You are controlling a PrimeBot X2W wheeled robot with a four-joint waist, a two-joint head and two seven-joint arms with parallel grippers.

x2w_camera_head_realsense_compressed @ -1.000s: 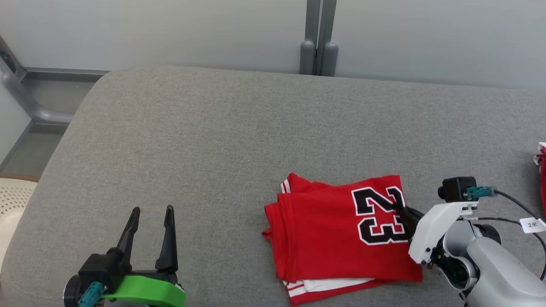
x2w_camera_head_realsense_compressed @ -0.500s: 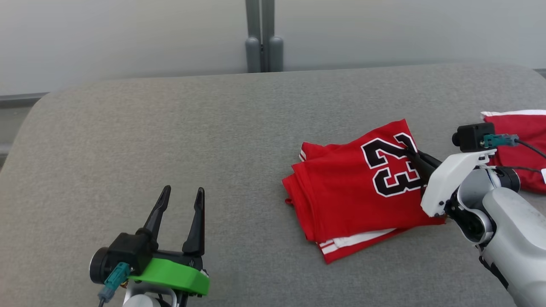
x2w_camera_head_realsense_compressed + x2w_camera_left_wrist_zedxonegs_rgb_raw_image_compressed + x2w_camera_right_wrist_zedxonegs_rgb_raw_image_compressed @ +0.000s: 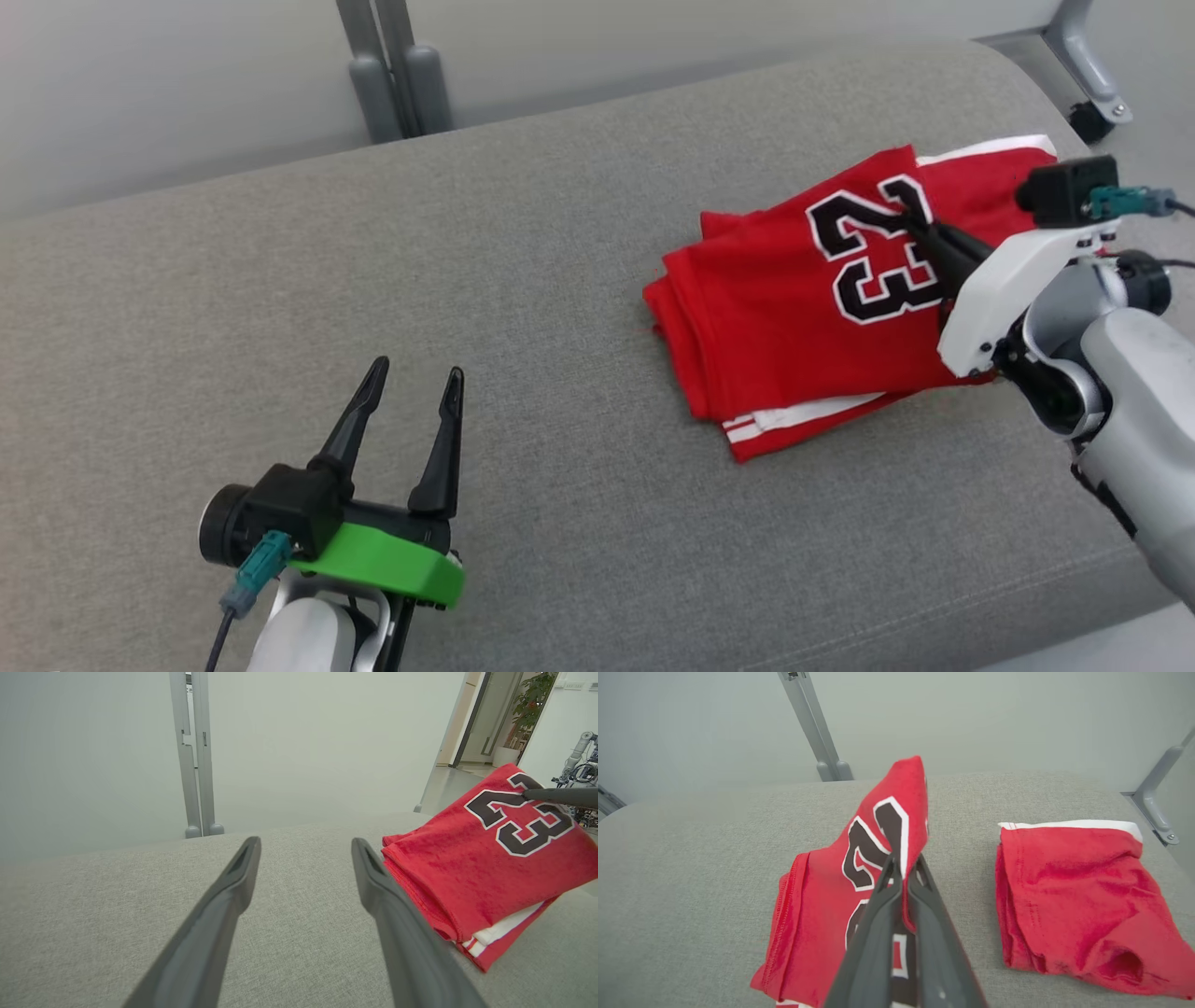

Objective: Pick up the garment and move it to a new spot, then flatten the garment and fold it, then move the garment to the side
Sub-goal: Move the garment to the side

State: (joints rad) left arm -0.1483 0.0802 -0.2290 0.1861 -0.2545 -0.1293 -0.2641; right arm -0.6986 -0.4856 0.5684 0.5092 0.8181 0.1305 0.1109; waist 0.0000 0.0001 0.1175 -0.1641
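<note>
An office-like robotics lab, shown by frosted partition walls point(image 3: 303, 742) on metal posts point(image 3: 192, 765), a potted plant point(image 3: 528, 695) and another robot arm point(image 3: 578, 749).

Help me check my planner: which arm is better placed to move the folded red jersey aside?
Right. The right gripper is shut on the folded red number-23 jersey, one edge lifted off the grey fabric cushion; the left gripper stands open, apart from it.

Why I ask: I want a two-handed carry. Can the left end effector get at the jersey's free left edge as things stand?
Probably yes. The left end effector is open and empty, with bare cushion between it and the jersey; the right end effector pinches the opposite side.
</note>
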